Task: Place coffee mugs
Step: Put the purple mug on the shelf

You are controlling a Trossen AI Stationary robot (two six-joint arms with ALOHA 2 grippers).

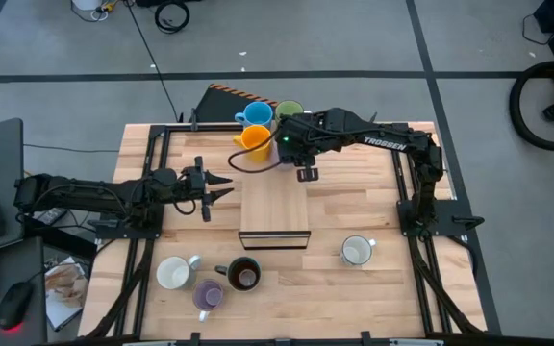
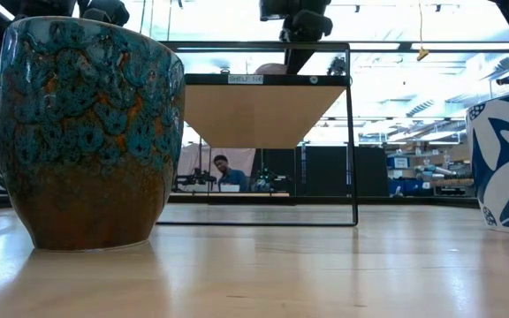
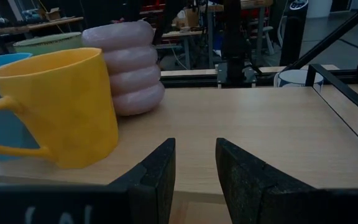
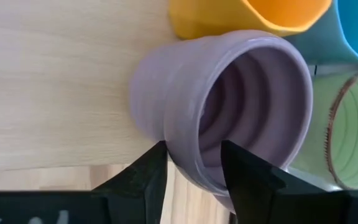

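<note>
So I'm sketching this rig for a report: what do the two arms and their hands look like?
Both arms are dark, nearly black, and jointed. The right arm carries white TROSSEN lettering, and a small green light glows near its wrist. Each hand, left hand and right hand, ends in two flat dark fingers with a rough, grainy surface.

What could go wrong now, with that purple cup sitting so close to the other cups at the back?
The right gripper straddles the lilac mug's rim; lifting away carelessly could catch it and tip it. The lilac mug sits tight against the orange mug and green mug, so a nudge could shove those too. The left gripper waits, aimed at the empty board beside this cluster; swinging left could bump the orange mug.
</note>
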